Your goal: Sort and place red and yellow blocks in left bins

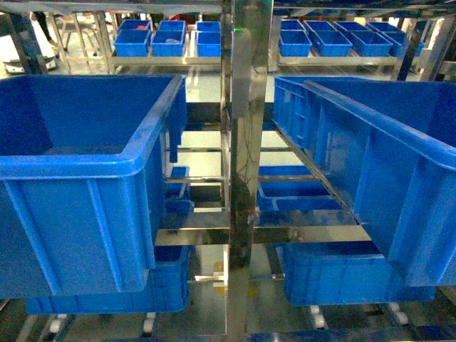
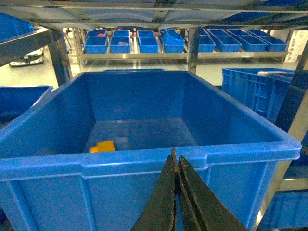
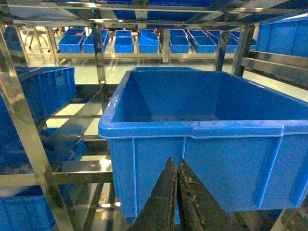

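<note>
A yellow block (image 2: 103, 146) lies on the floor of the big blue left bin (image 2: 144, 162), near its front wall. My left gripper (image 2: 176, 155) is shut and empty, its tips level with that bin's front rim, just outside it. The same left bin (image 1: 78, 165) fills the left of the head view. My right gripper (image 3: 176, 162) is shut and empty, in front of the outer wall of the right blue bin (image 3: 202, 130), below its rim. No red block shows. Neither gripper appears in the head view.
A steel rack post (image 1: 246, 142) stands between the two bins. Lower shelves hold more blue bins (image 1: 342, 274). A far rack carries several small blue bins (image 1: 171, 37). Another steel post (image 3: 24, 134) rises left of the right bin.
</note>
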You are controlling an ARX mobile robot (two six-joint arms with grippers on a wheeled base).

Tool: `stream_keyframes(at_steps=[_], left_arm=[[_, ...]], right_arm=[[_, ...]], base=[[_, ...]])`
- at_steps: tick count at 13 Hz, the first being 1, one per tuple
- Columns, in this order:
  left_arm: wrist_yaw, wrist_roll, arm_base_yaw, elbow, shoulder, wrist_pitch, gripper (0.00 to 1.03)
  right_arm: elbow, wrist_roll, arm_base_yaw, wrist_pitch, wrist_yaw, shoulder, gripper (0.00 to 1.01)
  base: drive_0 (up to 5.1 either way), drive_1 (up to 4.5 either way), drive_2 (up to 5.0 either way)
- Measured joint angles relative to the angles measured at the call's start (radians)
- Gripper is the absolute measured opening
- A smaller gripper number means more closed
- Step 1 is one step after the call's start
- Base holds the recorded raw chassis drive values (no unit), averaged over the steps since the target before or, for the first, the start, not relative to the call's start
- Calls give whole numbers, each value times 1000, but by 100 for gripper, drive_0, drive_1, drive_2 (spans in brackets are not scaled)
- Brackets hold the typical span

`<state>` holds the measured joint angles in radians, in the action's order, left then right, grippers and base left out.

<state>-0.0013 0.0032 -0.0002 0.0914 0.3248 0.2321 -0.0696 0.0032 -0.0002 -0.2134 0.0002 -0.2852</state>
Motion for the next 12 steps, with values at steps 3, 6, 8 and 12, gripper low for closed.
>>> stream_keyframes(at_steps=[3,6,8,12], left_arm=[[0,0,0,-35,-65,-34,2],[0,0,0,-50,-119,-66,2],[0,0,0,-76,-168,-89,2],[1,0,0,-76,-315,-241,2]], right_arm=[[23,0,0,36,0,62,2],[56,-1,0,50,0,118,2],[55,-1,0,197,-3,278,2],[56,-1,0,217,0,280,2]], base=[[0,0,0],[0,0,0],[0,0,0],[0,0,0]])
